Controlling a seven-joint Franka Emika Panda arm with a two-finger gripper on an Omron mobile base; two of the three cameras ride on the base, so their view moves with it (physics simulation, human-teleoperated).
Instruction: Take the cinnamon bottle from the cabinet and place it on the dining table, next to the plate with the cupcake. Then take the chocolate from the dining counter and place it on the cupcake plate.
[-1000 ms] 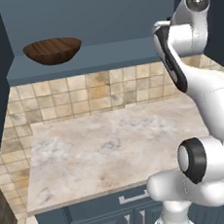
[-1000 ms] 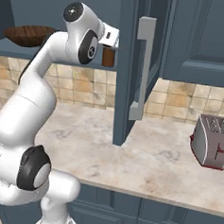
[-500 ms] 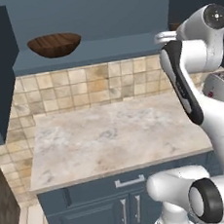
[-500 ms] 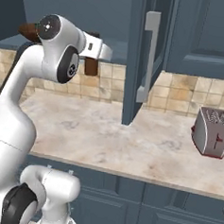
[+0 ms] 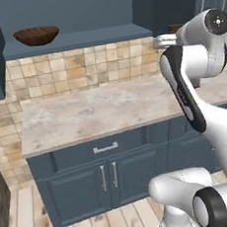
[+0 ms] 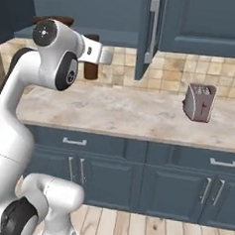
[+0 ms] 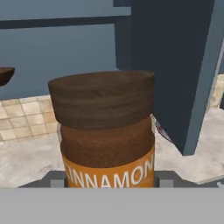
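My gripper (image 6: 93, 56) is shut on the cinnamon bottle (image 6: 90, 70), a brown cylinder with a darker cap, held upright in the air above the stone counter. In the hand view the cinnamon bottle (image 7: 105, 135) stands close up with an orange label, my fingertips (image 7: 57, 179) at its sides. In the left base view its cap (image 5: 175, 28) peeks out behind my hand. The cabinet (image 5: 75, 15) with its open niche hangs on the wall behind. The dining table, plate, cupcake and chocolate are out of view.
A wooden bowl (image 5: 36, 35) sits in the niche. The cabinet door (image 6: 148, 32) stands open just right of the bottle. A toaster (image 6: 199, 102) is on the counter (image 6: 139, 116) at the right. Blue drawers and doors (image 5: 107, 175) are below, over wood floor.
The whole scene has shifted and shrunk: the base has backed away from the counter, whose drawer fronts and the floor now show. The bottle stays in my gripper, now outside the niche.
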